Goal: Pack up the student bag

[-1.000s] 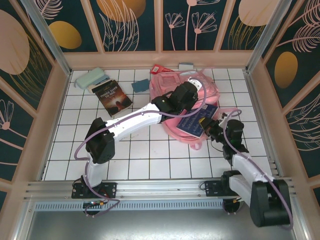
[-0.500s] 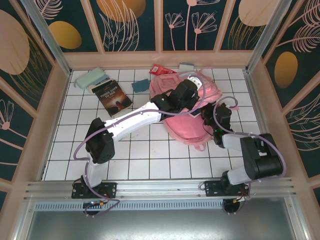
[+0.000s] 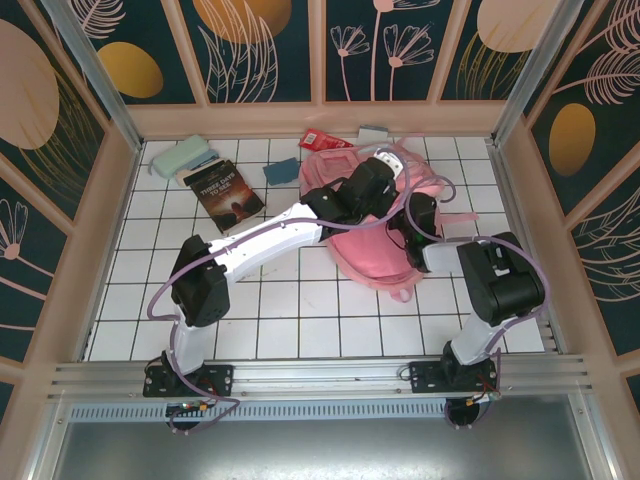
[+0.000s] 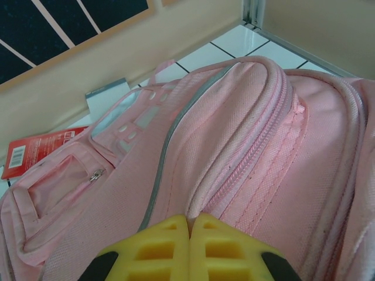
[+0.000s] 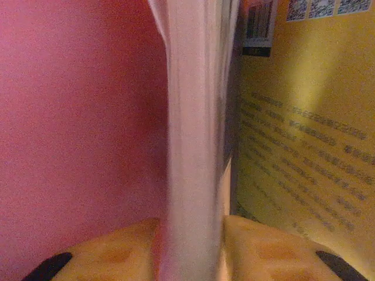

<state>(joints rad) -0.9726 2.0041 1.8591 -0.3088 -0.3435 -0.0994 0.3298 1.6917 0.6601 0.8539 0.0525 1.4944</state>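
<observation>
Lettering is clearest on the dark paperback book [image 3: 225, 195] lying flat at the far left of the white gridded surface [image 3: 300, 300]. Its pale capitals seem to read "THREE DAYS"; the rest is too small to make out. In the right wrist view a yellow printed book cover [image 5: 293, 152] carries a barcode and square codes at the top and lines of fine print below, all too blurred to read. A flat red packet [image 4: 41, 149], just beside the far end of the large soft pink fabric student bag [image 4: 252, 134], bears a white barcode label, also unreadable.

The left hand [image 4: 188, 221] is closed, its yellow fingers [image 4: 152, 252] pressed together on a raised pucker of the student bag's fabric next to a zip seam. The right hand [image 5: 192, 225] has its fingers [image 5: 117, 252] parted. The book's pale page edge [image 5: 193, 129] stands between them, close against both; whether they press on it cannot be told.

The student bag lies toward the far right of the surface, near the back wall, with a pale stripe curving across its front beside a small zip pocket. The right hand is inside its mouth, with pink lining left of the page edge and the yellow cover to the right, so the book sits within the bag. A pale green oblong case [image 3: 185, 155] lies by the paperback, well apart from the bag. A small blue piece [image 3: 281, 170] lies between paperback and bag.
</observation>
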